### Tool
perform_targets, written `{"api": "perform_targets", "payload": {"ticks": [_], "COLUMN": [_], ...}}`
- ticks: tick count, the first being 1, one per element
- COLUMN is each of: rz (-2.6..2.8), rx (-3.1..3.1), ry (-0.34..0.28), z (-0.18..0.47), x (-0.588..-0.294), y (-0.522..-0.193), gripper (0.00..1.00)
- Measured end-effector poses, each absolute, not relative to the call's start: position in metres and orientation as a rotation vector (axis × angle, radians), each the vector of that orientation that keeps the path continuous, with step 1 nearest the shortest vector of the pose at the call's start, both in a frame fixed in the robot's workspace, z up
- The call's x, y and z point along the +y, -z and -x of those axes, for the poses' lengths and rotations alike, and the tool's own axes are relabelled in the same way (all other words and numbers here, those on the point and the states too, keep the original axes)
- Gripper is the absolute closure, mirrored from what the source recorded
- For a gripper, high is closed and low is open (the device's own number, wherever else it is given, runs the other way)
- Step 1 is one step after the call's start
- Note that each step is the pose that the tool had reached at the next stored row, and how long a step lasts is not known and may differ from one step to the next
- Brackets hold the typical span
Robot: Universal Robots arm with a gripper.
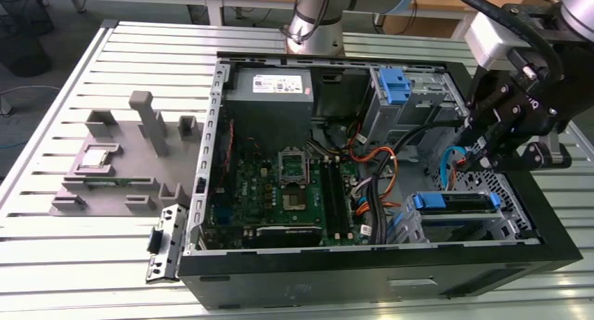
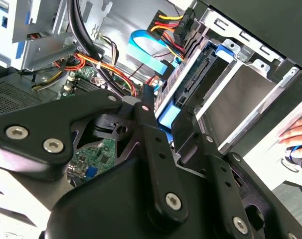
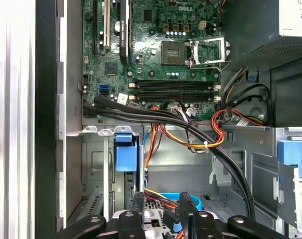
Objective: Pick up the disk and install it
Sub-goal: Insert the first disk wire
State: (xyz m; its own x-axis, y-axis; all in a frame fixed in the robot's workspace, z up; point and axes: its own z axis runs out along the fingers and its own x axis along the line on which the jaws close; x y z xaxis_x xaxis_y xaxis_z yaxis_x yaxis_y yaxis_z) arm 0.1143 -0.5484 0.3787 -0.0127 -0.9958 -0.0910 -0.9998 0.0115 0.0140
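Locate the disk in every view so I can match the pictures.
Exterior view: the disk lies in the drive bay at the case corner towards the exterior view's right.
Second wrist view: the disk sits edge-on in the metal bay, framed in blue.
First wrist view: the disk shows its blue end inside the bay.
Shared landmark: the orange wires.

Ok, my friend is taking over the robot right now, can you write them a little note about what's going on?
Gripper: open, holding nothing, hanging inside the open black desktop computer case, close to the metal drive cage at the exterior view's right.
Disk: the flat silver metal hard drive in its blue plastic carrier sits in that cage, apart from the gripper.
Done: the disk is in the cage.
Left: the pictures do not show whether it is pushed fully home.
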Motion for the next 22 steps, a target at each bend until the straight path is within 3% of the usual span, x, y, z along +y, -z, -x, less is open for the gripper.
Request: {"api": "perform_targets", "payload": {"ticks": [22], "rz": [2.168], "rx": [2.194], "ry": [-0.114], "z": [-0.1181], "x": [-0.5406], "y": [-0.3727], "gripper": [0.58]}}
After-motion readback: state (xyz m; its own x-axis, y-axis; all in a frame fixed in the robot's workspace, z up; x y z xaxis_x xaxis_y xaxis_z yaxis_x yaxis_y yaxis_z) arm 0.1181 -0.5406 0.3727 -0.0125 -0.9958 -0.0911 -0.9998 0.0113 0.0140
